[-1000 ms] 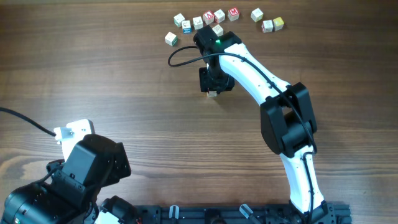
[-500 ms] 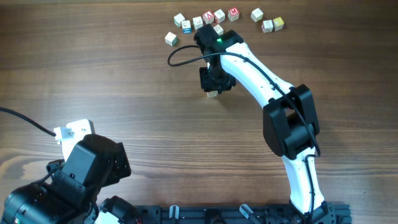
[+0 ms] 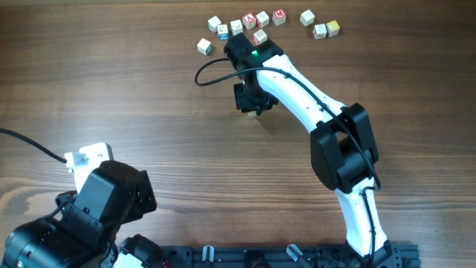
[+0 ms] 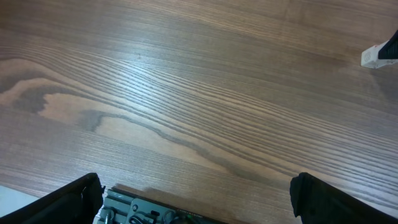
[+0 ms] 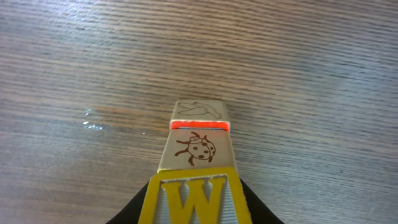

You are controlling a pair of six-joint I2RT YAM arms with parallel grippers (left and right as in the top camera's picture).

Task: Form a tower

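In the right wrist view the tower stands on the wooden table: a cream cube with a red top edge (image 5: 200, 111) at the bottom, and a cube (image 5: 198, 151) with a yellow W on its top face and a ladybug on its side on top. My right gripper (image 5: 194, 208) is shut on the W cube, with a black finger (image 5: 135, 211) tight against each side. From overhead the right gripper (image 3: 250, 100) covers the tower. My left gripper (image 4: 196, 199) hangs open over bare wood at the near left, holding nothing.
Several loose letter cubes (image 3: 253, 22) with red, blue and green marks lie in a row at the far edge, just behind the right arm (image 3: 312, 89). A black cable (image 3: 212, 71) loops out to the left of the right wrist. The left arm's bulk (image 3: 89, 216) fills the near-left corner.
The right gripper has shifted slightly left, and its jaws have closed in on the W cube. The left arm has not moved.
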